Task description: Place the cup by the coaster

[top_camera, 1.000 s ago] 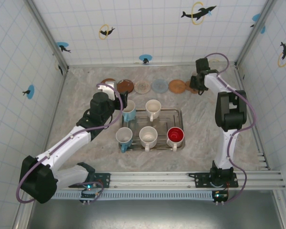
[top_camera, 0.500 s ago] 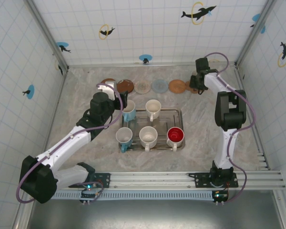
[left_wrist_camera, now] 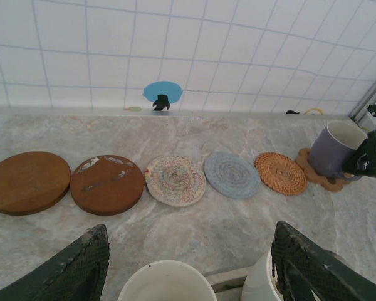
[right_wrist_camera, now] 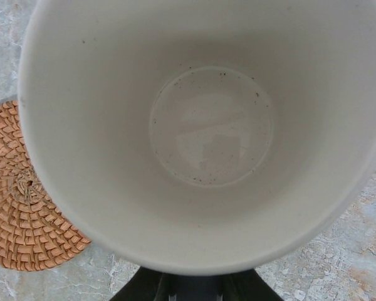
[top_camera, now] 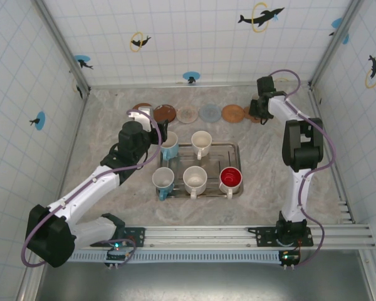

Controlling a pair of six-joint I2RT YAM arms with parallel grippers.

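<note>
A lavender cup (left_wrist_camera: 338, 148) with a white inside (right_wrist_camera: 207, 125) stands on a brown scalloped coaster (left_wrist_camera: 308, 164) at the right end of the coaster row. My right gripper (right_wrist_camera: 189, 283) sits at the cup's near side, shut on the cup by its handle; a dark finger (left_wrist_camera: 371, 155) shows against the cup in the left wrist view. From above, that gripper (top_camera: 258, 108) covers the cup. A woven orange coaster (right_wrist_camera: 15, 207) lies just left of the cup. My left gripper (left_wrist_camera: 189, 231) hangs open over the tray's back-left cups (top_camera: 170, 145), holding nothing.
A metal tray (top_camera: 233, 150) mid-table holds several cups, one red inside (top_camera: 230, 179). More coasters line the back: two wooden discs (left_wrist_camera: 106, 183), a multicoloured braided one (left_wrist_camera: 174, 180) and a blue one (left_wrist_camera: 232, 175). Tiled walls close in on three sides.
</note>
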